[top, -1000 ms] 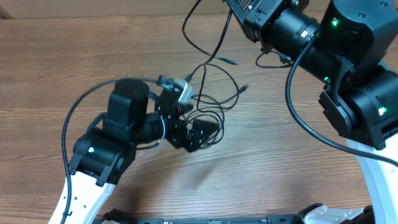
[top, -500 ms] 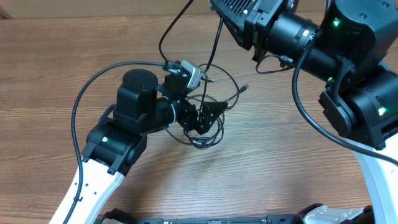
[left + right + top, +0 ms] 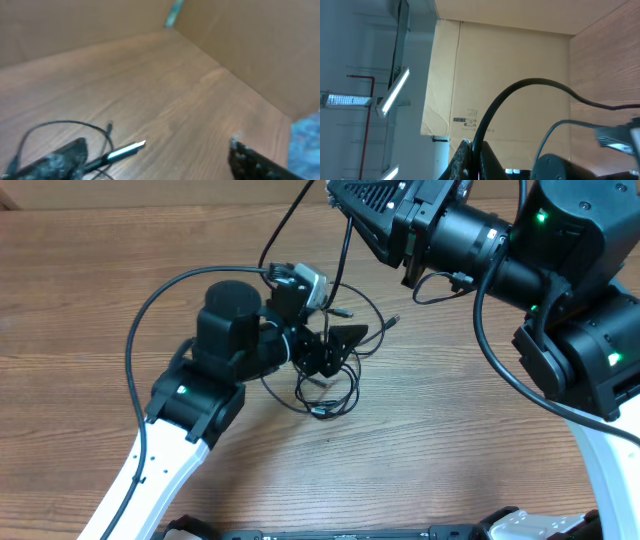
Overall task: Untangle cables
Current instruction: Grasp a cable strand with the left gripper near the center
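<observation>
The cables (image 3: 322,392) lie as a loose tangle of thin black loops on the wooden table (image 3: 100,270). My left gripper (image 3: 338,348) hovers over the tangle. In the left wrist view it (image 3: 157,147) stands open, fingers wide apart, and a cable plug (image 3: 125,150) with a pale tip lies beside the left finger, not pinched. My right gripper (image 3: 345,192) is at the top edge, and a strand (image 3: 342,250) rises from the tangle toward it. In the right wrist view it (image 3: 477,152) is shut on a black cable (image 3: 520,86) that arcs away to the right.
The right arm's bulky body (image 3: 590,330) fills the right side, with its thick black cable (image 3: 480,350) looping beside it. The left arm's own thick cable (image 3: 150,310) curves at the left. A cardboard wall (image 3: 250,45) borders the table's far side.
My left arm has swung up and right over the tangle, its jaws a little narrower. The right gripper has shifted left with its strand, and the loops have stayed where they were.
</observation>
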